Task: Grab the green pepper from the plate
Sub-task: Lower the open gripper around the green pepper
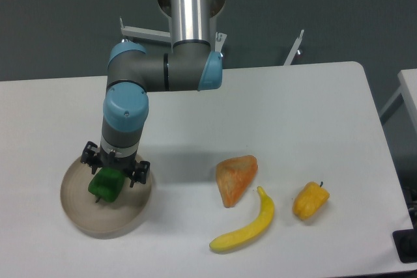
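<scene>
The pepper (105, 185) has a smooth, glossy dark-green skin, like plastic. The plate (81, 208) under it is matt beige, with no shine on its rim. The gripper (114, 168) looks like black matt plastic or metal; which one cannot be told. The arm (187, 4) has a polished silver metal tube, grey matt housings and smooth light-blue plastic caps. The tabletop (293, 115) is white, smooth and almost matt. The banana (249, 228) and the yellow pepper (310, 201) look smooth and slightly shiny. The orange wedge (235, 178) has a duller, mottled surface.
</scene>
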